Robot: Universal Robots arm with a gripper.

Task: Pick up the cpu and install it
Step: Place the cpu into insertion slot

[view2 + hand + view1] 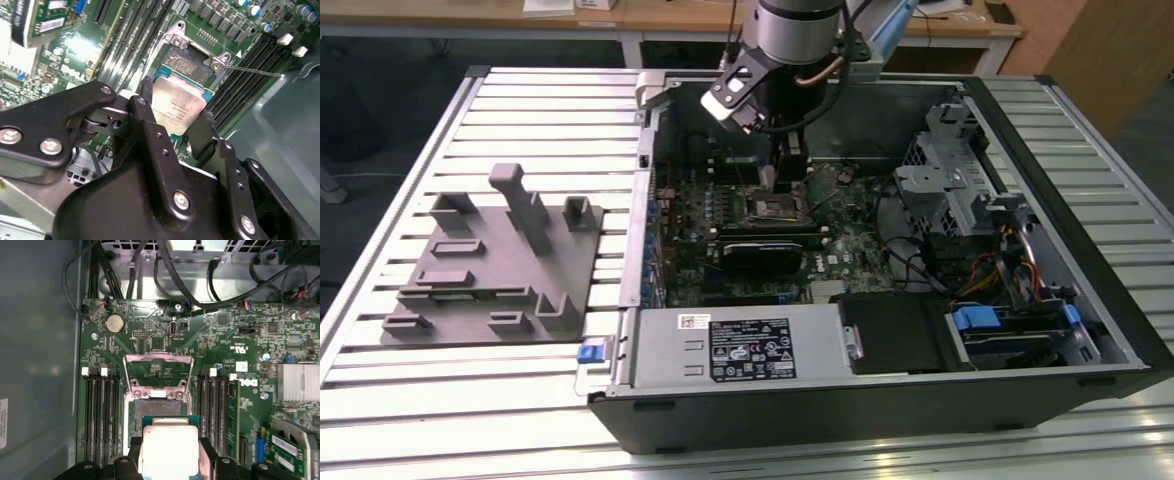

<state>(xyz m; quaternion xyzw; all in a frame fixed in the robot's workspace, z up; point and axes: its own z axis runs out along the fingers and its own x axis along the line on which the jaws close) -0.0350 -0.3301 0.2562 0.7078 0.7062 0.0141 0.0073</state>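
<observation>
1. The cpu [177,107] is pinched between the two black fingers [152,135] of the pincer [177,114], so the pincer is closed on the chip. The pale metal top is turned toward the wrist cameras.
2. It's gripped by two opposite edges, and part of the chip is left sticking out past the fingertips.
3. The chip is held low over the motherboard [235,330], partly over the socket [157,405]. It's not touching the socket.
4. The socket's metal frame [158,367] is flipped open, and memory slots [102,410] are seen on both sides.
5. In the exterior view the pincer is seen inside the open PC case [1121,330], which is laid on the slatted desk [520,110]. A grey holder block [494,260] is sat at the exterior view's left, well apart.
</observation>
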